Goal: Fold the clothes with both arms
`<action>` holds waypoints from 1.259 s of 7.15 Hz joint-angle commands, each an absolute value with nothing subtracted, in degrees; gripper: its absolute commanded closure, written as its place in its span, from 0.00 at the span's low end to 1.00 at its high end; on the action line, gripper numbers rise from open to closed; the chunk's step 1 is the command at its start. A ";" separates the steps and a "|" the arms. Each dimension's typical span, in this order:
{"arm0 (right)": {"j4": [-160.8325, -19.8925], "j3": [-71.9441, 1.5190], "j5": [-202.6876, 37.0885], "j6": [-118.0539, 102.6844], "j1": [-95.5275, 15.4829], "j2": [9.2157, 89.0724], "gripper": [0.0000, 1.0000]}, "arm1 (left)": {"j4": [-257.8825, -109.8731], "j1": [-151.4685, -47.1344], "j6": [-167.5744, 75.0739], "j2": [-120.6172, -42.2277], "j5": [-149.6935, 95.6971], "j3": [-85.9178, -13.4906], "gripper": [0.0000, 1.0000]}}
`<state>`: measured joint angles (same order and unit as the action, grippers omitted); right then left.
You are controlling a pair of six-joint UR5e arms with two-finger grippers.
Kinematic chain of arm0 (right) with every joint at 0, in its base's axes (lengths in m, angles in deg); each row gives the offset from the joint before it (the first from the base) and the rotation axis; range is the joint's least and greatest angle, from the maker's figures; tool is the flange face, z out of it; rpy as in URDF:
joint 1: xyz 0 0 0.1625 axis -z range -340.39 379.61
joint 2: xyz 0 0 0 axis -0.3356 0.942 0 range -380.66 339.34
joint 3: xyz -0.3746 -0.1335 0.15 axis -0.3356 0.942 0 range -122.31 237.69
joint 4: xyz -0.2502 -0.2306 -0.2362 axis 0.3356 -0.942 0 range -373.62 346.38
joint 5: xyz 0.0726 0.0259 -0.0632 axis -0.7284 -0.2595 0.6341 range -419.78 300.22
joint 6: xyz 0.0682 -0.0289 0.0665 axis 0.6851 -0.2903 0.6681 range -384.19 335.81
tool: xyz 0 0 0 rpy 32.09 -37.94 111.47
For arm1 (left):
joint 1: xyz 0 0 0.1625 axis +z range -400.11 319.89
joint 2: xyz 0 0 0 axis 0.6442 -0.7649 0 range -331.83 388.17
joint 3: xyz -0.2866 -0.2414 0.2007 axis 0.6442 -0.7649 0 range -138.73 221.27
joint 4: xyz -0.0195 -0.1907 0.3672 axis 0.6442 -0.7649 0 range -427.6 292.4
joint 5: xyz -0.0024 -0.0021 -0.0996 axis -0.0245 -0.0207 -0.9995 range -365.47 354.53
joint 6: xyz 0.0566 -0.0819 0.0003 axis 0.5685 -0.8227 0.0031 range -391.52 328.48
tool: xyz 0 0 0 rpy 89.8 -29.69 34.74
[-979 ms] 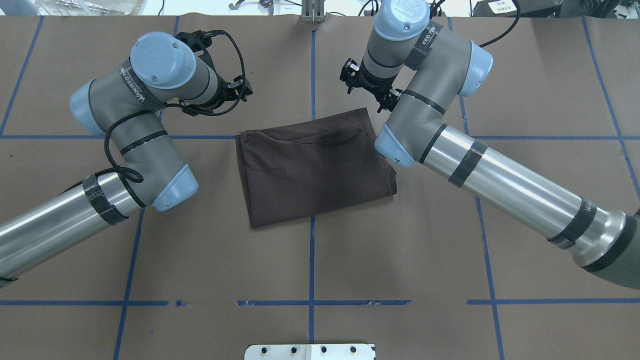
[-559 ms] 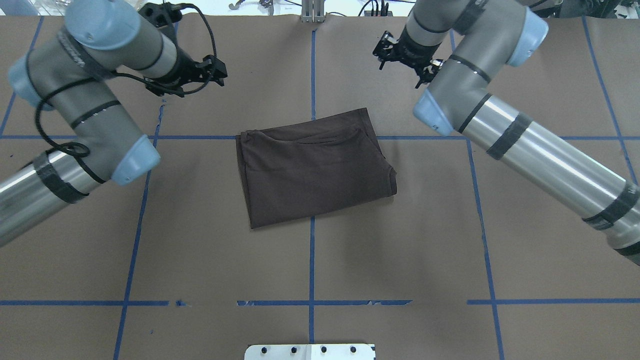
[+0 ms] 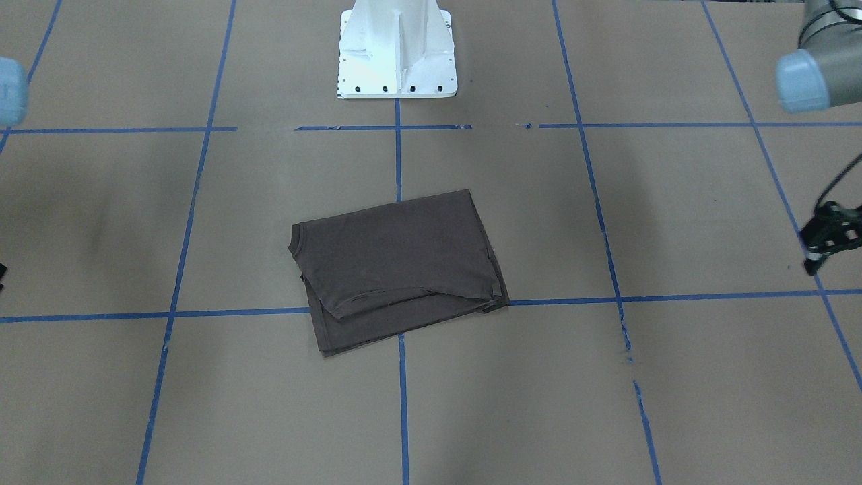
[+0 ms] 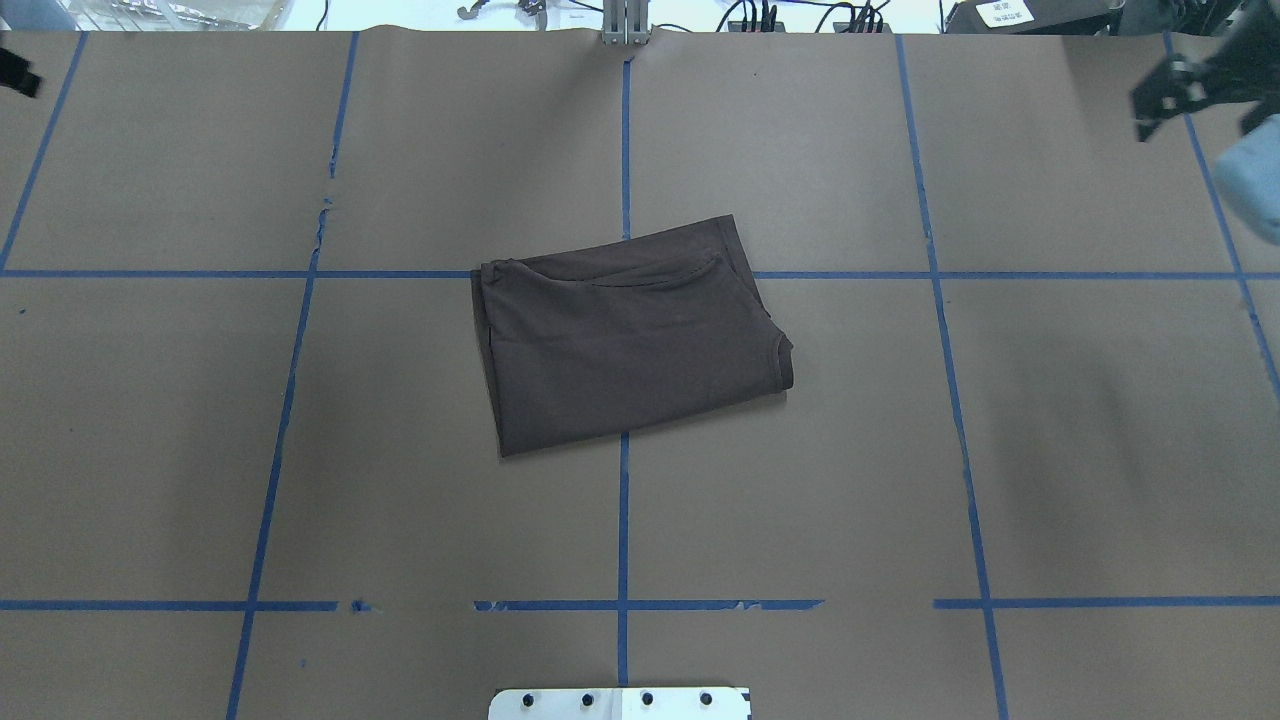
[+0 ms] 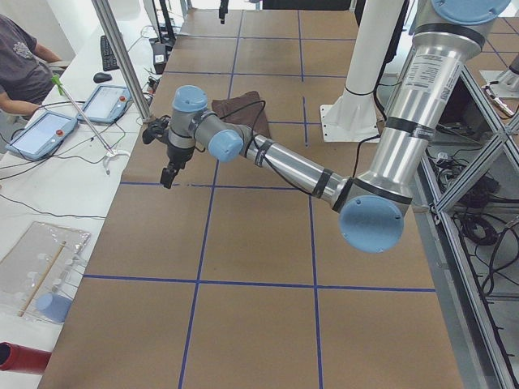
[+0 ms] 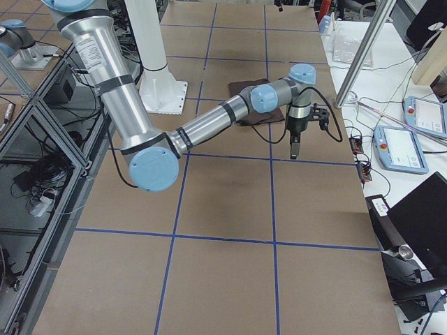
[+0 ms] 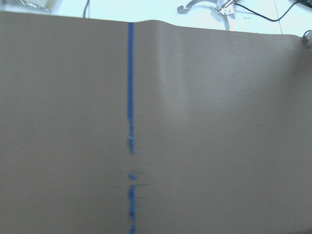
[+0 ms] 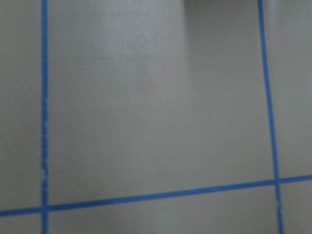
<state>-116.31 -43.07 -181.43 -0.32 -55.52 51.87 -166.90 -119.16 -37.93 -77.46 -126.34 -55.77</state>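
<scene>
Because both tools now sit at the very borders of the overhead view, little of them is visible. The black two-finger left tool [image 3: 823, 241] hangs above the left end of the bench and holds nothing. I cannot tell whether its fingers are apart or together. The black two-finger right tool [image 4: 1160, 98] hangs over the far right corner, also empty, and its fingers are equally hard to read.

A moment ago both tools were much closer in, over the far part of the bench on each side of the garment. The grey-and-silver left arm [image 5: 292, 166] and the grey-and-silver right arm [image 6: 209, 125] then covered much of the overhead view. Now both arms have swung outward, and only a light blue joint cap [image 4: 1250, 190] of the right one shows there.

The dark grey-brown short-sleeved T-shirt [image 4: 625, 340] has not moved. It lies folded into a slightly turned rectangle in the middle of the brown paper-covered bench [image 4: 300, 450], over a crossing of the blue tape lines [image 4: 622, 520], well apart from both tools. The white pedestal base [image 3: 397, 50] stands at the robot's edge of the bench.
</scene>
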 commanded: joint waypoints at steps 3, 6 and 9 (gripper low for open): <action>-115.59 -45.84 -187.75 -29.72 -70.57 71.27 0.00 | -165.30 -132.04 -14.43 -66.85 -132.97 -50.00 0.00; -113.64 -40.68 -189.67 -29.46 -71.52 72.94 0.00 | -167.22 -132.04 -17.36 -64.65 -133.34 -44.15 0.00; -113.55 -38.72 -196.97 -29.37 -75.66 73.56 0.00 | -152.26 -131.60 -24.40 -64.47 -133.78 -55.40 0.00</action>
